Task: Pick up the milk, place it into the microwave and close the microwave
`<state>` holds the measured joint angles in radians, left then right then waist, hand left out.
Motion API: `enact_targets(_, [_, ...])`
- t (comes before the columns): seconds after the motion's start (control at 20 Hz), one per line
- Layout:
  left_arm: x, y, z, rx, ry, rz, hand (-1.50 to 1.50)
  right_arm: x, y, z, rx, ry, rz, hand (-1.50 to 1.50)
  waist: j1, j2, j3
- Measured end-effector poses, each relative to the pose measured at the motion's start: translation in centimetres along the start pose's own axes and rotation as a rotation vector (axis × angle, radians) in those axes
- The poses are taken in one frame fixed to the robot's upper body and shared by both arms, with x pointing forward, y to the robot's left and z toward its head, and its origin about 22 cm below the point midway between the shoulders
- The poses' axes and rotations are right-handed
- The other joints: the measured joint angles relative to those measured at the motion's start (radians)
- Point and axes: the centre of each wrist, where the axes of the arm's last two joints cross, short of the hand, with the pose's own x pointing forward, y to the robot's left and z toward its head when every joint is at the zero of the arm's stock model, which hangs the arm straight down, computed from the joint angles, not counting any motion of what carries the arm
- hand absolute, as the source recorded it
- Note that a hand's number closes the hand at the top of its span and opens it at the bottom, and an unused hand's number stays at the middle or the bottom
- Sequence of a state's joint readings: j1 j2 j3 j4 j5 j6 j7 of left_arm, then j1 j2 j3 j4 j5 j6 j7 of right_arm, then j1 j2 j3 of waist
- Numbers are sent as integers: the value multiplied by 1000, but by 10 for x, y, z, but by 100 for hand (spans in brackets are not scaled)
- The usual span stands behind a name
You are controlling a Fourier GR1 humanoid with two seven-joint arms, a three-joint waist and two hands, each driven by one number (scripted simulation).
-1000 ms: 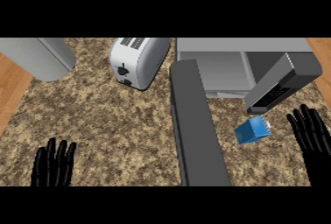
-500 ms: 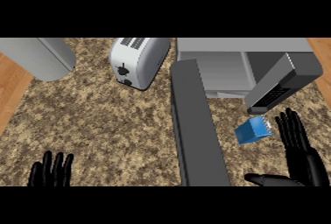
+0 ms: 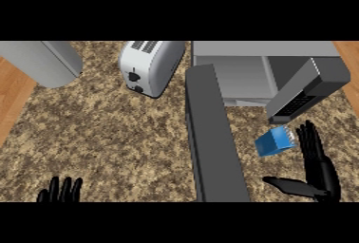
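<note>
- Standing at the counter (image 3: 112,137), I see the blue milk carton (image 3: 274,143) standing on the speckled top, just below the microwave (image 3: 266,71) and its open door (image 3: 214,137).
- Right hand (image 3: 319,171) is spread beside the carton, fingers straight and thumb stretched toward the door; whether it touches the carton I cannot tell.
- Left hand (image 3: 61,191) shows at the lower left edge, fingers straight and up, holding nothing.
- Toaster (image 3: 149,66) sits left of the microwave, with a grey appliance (image 3: 42,60) at the far left.
</note>
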<state>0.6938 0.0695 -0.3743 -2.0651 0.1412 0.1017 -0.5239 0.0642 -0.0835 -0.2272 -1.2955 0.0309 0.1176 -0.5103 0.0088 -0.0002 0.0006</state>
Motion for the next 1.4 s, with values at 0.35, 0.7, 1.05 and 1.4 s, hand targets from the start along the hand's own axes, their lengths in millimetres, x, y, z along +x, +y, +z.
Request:
enact_targets(0.35, [-3, 4, 3, 11, -3, 6, -150, -36, -14, -2, 1, -11, 14, -150, 0, 1, 0])
enact_targets(0.7, [-7, 11, 15, 6, 5, 4, -150, -59, -19, -1, 2, -15, 22, -150, 1, 1, 0])
enact_targets(1.05, [-6, 9, 17, 10, -1, 9, -150, -69, -12, -13, 39, -37, 31, -150, 1, 1, 0])
enact_targets(1.4, [-7, 7, 17, 11, 4, 8, -150, -73, -6, -19, 69, -44, -1, -150, 0, 1, 0])
